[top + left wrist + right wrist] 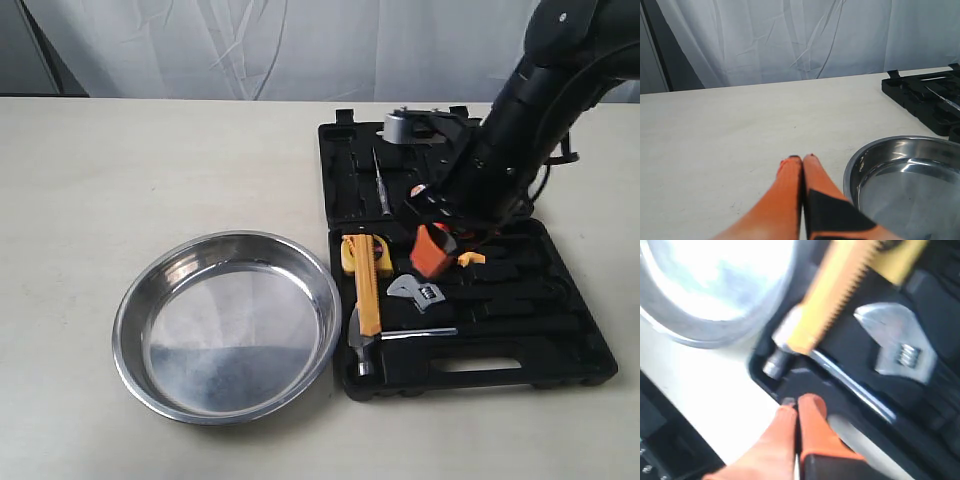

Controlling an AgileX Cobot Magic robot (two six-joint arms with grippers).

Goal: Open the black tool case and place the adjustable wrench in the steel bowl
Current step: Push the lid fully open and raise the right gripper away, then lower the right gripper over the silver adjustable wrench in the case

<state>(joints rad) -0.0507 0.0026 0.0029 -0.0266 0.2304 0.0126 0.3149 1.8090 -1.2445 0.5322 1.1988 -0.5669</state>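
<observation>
The black tool case (565, 355) lies open and flat on the table, with tools in its recesses. The adjustable wrench (420, 293) rests in the front half, its silver head (897, 347) pointing toward the steel bowl (225, 325), which stands empty to the left of the case. My right gripper (436, 250) hovers over the middle of the case, shut and empty; in its wrist view the fingertips (797, 402) sit above the case's front edge (800, 382) near the hammer head. My left gripper (801, 159) is shut and empty over bare table beside the bowl (910, 185).
A yellow-handled tool (368, 285) and a hammer (362, 345) lie along the case's left side, and a thin screwdriver (381, 180) in the lid half (920, 100). A white curtain hangs behind the table.
</observation>
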